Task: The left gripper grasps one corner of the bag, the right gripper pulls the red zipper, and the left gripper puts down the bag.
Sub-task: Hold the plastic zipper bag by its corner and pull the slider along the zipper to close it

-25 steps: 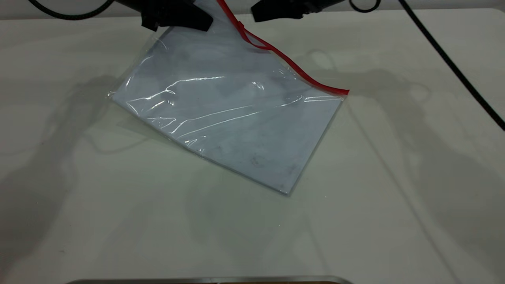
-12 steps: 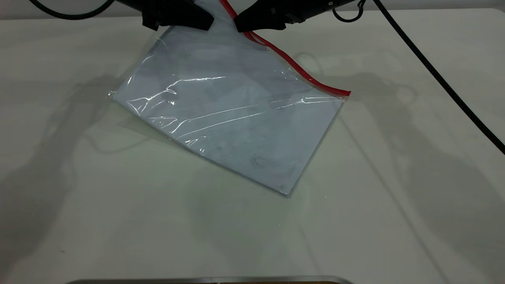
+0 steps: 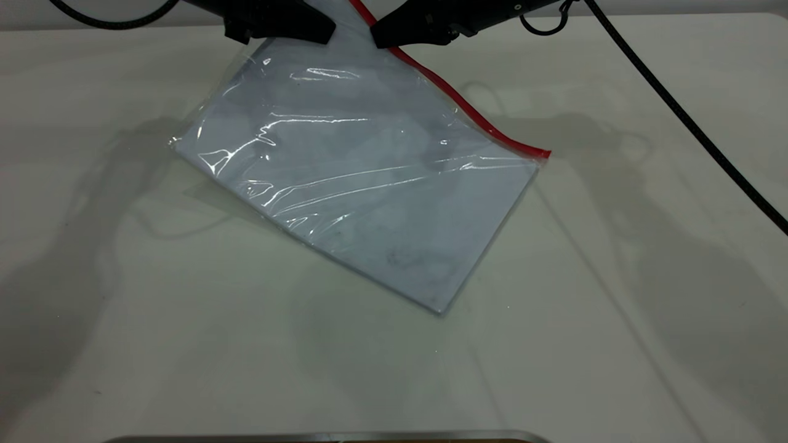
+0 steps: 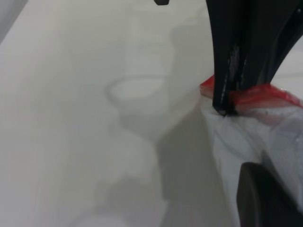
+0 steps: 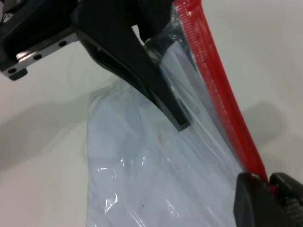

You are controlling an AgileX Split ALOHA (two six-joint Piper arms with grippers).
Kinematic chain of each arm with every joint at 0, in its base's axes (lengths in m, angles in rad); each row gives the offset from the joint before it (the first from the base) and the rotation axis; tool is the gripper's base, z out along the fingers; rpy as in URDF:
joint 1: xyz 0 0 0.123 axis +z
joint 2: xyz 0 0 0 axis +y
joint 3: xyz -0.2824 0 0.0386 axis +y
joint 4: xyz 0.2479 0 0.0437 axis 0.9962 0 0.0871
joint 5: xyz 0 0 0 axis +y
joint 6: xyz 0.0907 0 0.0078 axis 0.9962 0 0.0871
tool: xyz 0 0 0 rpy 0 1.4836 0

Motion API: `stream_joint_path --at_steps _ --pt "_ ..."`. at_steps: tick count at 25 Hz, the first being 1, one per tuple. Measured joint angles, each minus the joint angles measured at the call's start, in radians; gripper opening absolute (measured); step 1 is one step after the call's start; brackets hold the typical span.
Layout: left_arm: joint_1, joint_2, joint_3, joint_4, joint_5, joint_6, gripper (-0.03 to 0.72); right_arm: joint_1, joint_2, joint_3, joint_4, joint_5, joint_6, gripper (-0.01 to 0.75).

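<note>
The bag [image 3: 369,178] is a clear pouch with a bluish-white sheet inside. It hangs tilted from its far corner, and its near corner rests on the white table [image 3: 184,344]. My left gripper [image 3: 311,29] is shut on that raised far corner at the back; the right wrist view shows its blocky jaw [image 5: 137,61] clamped on the plastic. The red zipper [image 3: 474,114] edges the bag's right side. My right gripper [image 3: 385,37] is shut on the strip's upper end, where its pads [image 5: 253,198] pinch the red zipper [image 5: 213,90]. The slider tab is hidden.
The right arm's thick black cable [image 3: 683,114] crosses the table at the back right, with a small ring hook [image 3: 545,23] beside the arm. A grey metal edge [image 3: 320,437] lies along the table's front.
My right gripper came in from the right and closed on the red zipper's upper end. The split loop in the strip has flattened into one line, and the bag's near corner slid slightly nearer.
</note>
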Motion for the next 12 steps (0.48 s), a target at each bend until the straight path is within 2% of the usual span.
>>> stream_joint_path --at_steps 12 --pt "0.044 -0.025 0.0 -0.141 0.1 -0.005 0.05 -0.036 -0.008 -0.012 0.007 0.052 -0.014 0.036"
